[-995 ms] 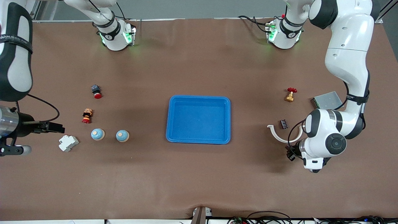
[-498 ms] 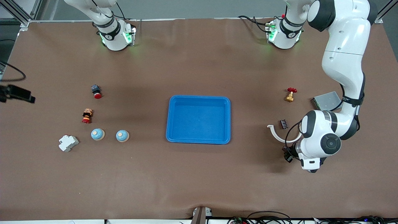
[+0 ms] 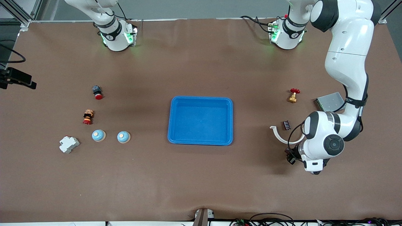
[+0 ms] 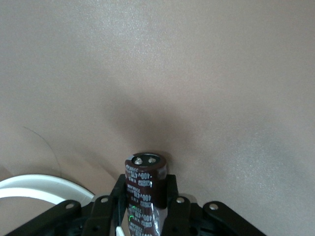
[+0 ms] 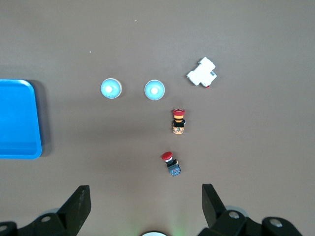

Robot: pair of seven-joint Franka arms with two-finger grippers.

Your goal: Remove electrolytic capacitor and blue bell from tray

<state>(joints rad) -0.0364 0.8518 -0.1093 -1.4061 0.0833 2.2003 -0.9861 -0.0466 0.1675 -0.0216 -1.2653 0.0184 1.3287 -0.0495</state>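
My left gripper [image 4: 145, 191] is shut on the capacitor [image 4: 146, 182], a dark brown cylinder with white print and two metal terminals on its end. It hangs low over the table next to a white curved clip [image 4: 39, 184]. In the front view the left hand [image 3: 317, 147] hides most of the capacitor. Two blue domed bells [image 3: 98, 135] [image 3: 123, 137] stand side by side toward the right arm's end. My right gripper [image 5: 145, 196] is open and empty, high above the bells [image 5: 110, 88] [image 5: 154, 90] and the buttons. The blue tray [image 3: 201, 142] sits mid-table.
Near the bells are a white circuit breaker [image 3: 69, 144] and two red push buttons [image 3: 97, 92] [image 3: 88, 116]. Toward the left arm's end lie a red-handled brass valve [image 3: 293, 95], a small black component [image 3: 286, 125], the white clip [image 3: 279, 135] and a grey metal box [image 3: 329, 101].
The right arm has pulled up and away from the breaker, almost out of the front view. The left hand has shifted slightly toward the tray with the capacitor still in it.
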